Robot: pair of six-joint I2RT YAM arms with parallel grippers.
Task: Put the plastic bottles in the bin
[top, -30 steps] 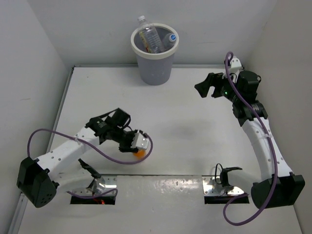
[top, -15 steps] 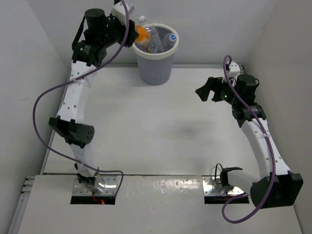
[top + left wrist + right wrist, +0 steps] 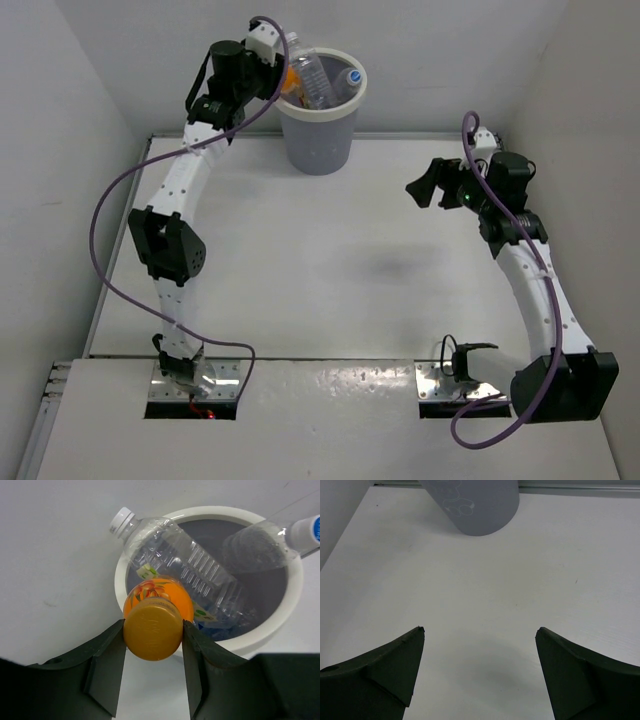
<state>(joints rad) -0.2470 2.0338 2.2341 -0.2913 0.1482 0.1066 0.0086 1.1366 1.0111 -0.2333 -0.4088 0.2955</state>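
My left gripper is shut on the cap of the squat orange bottle and holds it over the near-left rim of the bin; in the top view the bottle is at the bin's left rim. Inside the bin lie a clear bottle with a white cap and a clear bottle with a blue cap. My right gripper is open and empty above the bare table, right of the bin; it also shows in the top view.
White walls close in the table at the back and both sides. The bin stands against the back wall. Two metal mounting plates sit at the near edge.
My left gripper with the orange bottle has moved from low over the left-middle of the table up and back to the bin, over the rim. The right arm has barely moved.
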